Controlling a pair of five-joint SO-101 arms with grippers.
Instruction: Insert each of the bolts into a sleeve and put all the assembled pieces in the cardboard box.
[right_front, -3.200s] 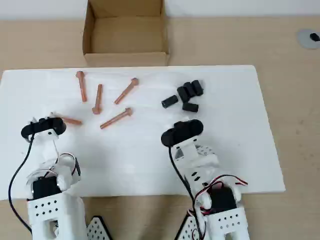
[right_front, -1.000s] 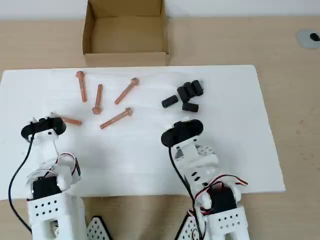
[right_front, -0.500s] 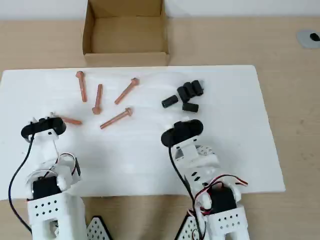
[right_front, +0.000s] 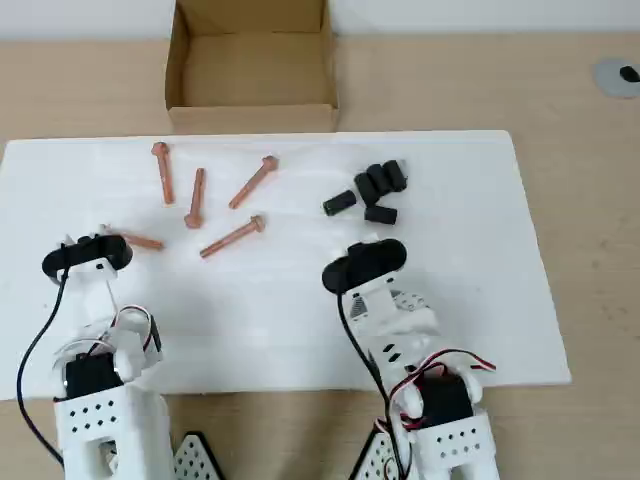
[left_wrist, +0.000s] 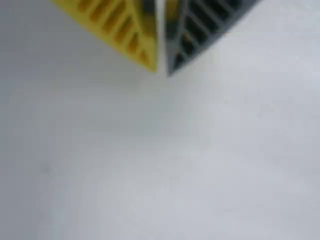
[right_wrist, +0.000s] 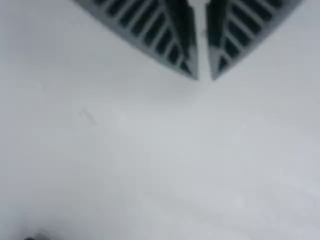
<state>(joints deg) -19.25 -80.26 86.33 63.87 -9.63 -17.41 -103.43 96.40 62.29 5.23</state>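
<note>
The left pincer (left_wrist: 161, 67) was clenched on nothing, its yellow and black tips meeting just above the white sheet (right_front: 470, 300). The right pincer (right_wrist: 202, 75) was likewise closed without a load, with only a thin slit between its tips, low over the same sheet.

Copper bolts (right_front: 232, 237) lay scattered loose on the sheet's left half, each apart from the others and pointing a different way. One more bolt (right_front: 147, 241) lay just beside the left arm (right_front: 88, 254), partly tucked under its head. The black sleeves (right_front: 380, 182) sat bunched together farther right, just beyond the right arm (right_front: 365, 265), with one of them a little apart at the cluster's left.

The cardboard box (right_front: 175, 70) stood open-topped on the wooden worktop (right_front: 580, 200) past the sheet's far edge, behind the bolts. A grey disc (right_front: 615, 77) lay at the worktop's far right corner.
</note>
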